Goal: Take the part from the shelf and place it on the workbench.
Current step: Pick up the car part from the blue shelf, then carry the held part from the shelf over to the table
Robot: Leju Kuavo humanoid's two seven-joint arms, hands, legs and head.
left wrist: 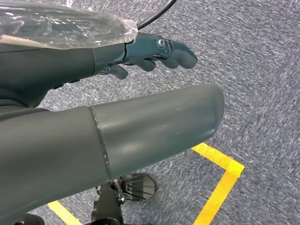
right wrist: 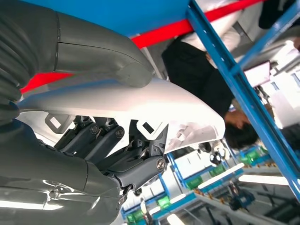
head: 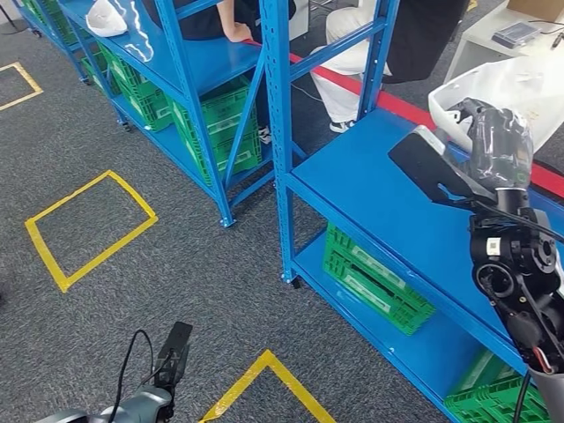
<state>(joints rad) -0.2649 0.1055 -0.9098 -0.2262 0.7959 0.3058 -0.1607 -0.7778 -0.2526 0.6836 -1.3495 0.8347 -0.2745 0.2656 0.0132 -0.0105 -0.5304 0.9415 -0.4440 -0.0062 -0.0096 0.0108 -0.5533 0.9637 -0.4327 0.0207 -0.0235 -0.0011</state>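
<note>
**Q:** Part — where is it?

**A:** White part (head: 465, 92), a curved plastic shell, sits at the right hand (head: 495, 150) above the blue shelf (head: 373, 189) on the right. The head view gives its pale edge beside the hand's glossy cover, over the shelf's top board. The right wrist view brings it close: the same shell (right wrist: 141, 101) lies across the hand, the thick grey thumb (right wrist: 106, 58) on one face and the dark fingers (right wrist: 116, 140) curled against the ribbed underside. That hand grips the part.

**Q:** And the left hand?

**A:** From the head view, the left hand (head: 174, 348) shows low, over the grey carpet (head: 199, 264). The left wrist view shows its dark fingers (left wrist: 166, 51) stretched out and apart from the thumb (left wrist: 159, 122), with nothing between them, carpet and yellow floor tape (left wrist: 219, 183) below.

**Q:** What else does each view add?

**A:** The head view shows green crates (head: 375, 282) on the lower shelf boards, a second blue rack (head: 193, 79) farther left with another white part (head: 107, 18) on top, yellow tape squares, a red strip along the back of the racks, and a seated person (head: 345, 62) behind the shelves. The right wrist view shows a person in dark clothing (right wrist: 198, 70) past a blue shelf brace (right wrist: 244, 89).
</note>
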